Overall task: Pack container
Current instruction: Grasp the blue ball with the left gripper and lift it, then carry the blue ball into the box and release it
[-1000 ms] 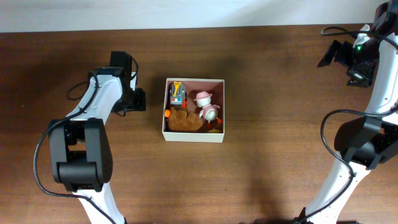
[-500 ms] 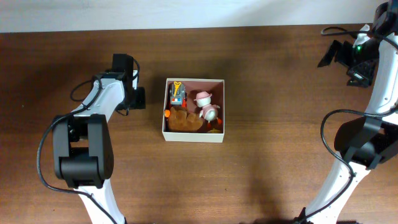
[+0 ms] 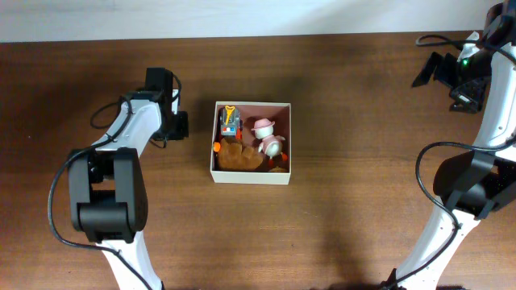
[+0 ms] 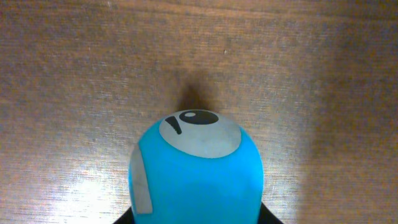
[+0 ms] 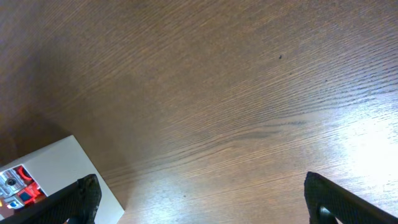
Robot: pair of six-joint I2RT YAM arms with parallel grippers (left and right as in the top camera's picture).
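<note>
The container (image 3: 251,176), a square cream-walled box with a pinkish inside, sits mid-table and holds a small truck (image 3: 230,122), a pink-and-white figure (image 3: 268,135) and a brown plush (image 3: 239,156). Its corner also shows in the right wrist view (image 5: 59,167). My left gripper (image 3: 179,126) is to the left of the box, shut on a blue rounded toy with a grey eye patch (image 4: 196,168), above bare wood. My right gripper (image 3: 431,68) is open and empty at the far right back.
The table (image 3: 363,201) is dark brown wood. A pale wall runs along the back edge (image 3: 242,16). The arm bases stand at the front left (image 3: 105,217) and front right (image 3: 468,193).
The left arm shifted slightly between the earliest frame and now; the gripper stays left of the box. The right arm and the box contents have not moved.
</note>
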